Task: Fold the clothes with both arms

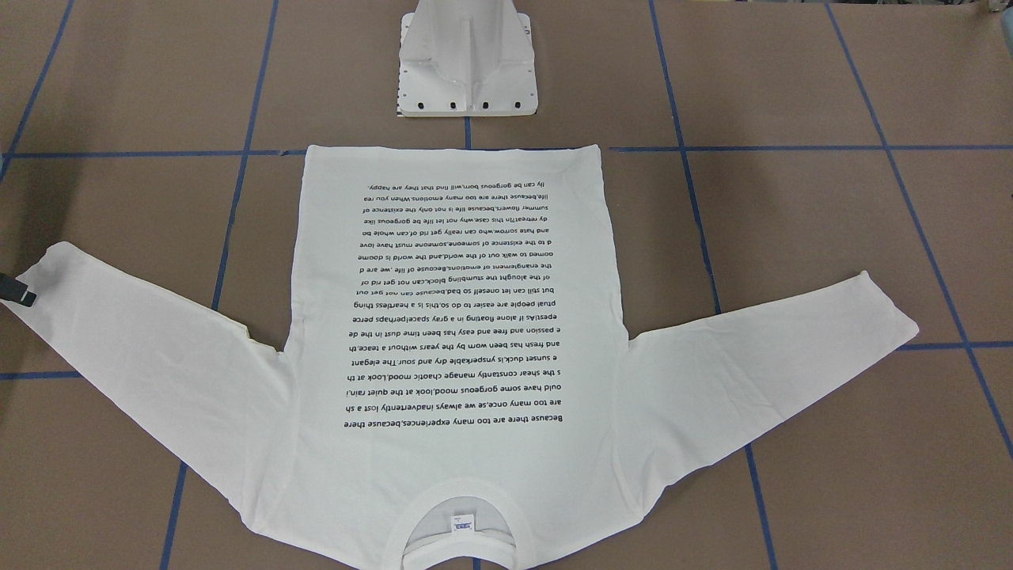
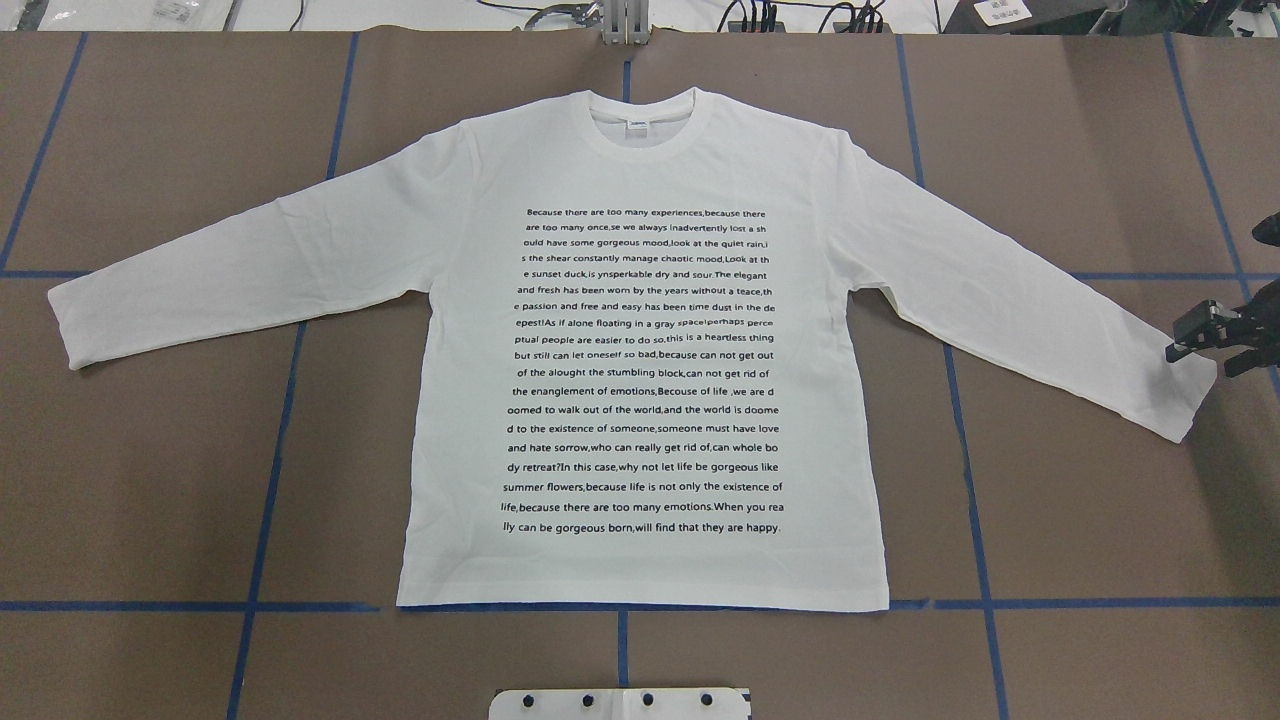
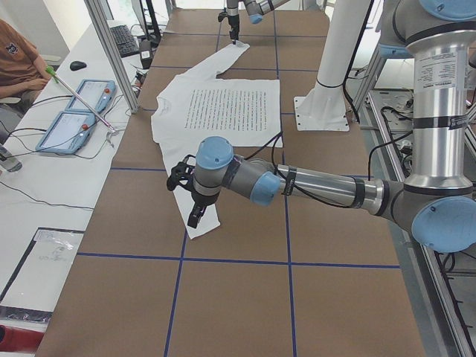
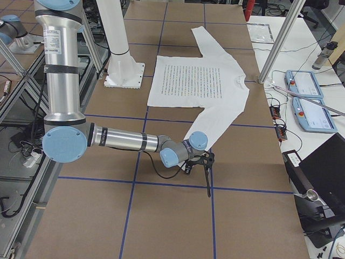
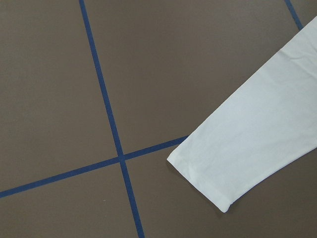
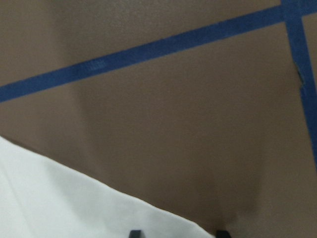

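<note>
- Right pincer [image 2: 1192, 338]: my 2 fingertips [image 6: 134, 233] stand apart with nothing pinched between them. They sit low at the corner of the right sleeve cuff [image 2: 1190, 400], at or just off its edge.
- Left pincer [image 3: 192, 204]: it shows only in the side view, hanging above the left sleeve cuff [image 5: 198, 173]. I cannot tell whether it is wide or narrow.
- T-shirt [image 2: 640, 340]: it lies flat and fully spread on the brown table [image 2: 150, 500], printed side up. Both sleeves angle outward. The collar [image 2: 645, 125] is on the side away from me, and the hem [image 2: 640, 600] runs along a blue tape line [image 2: 200, 606] nearest my white pedestal [image 1: 467, 71].
- Handling, as I judge it: the shirt is light, soft and limp. It should sag and drape once lifted, will not break, and may drag or wrinkle across the table.
- Where to take hold, as I judge it: 1 cuff per pincer. The stitched edge is thicker there, so both layers can be pinched together.
</note>
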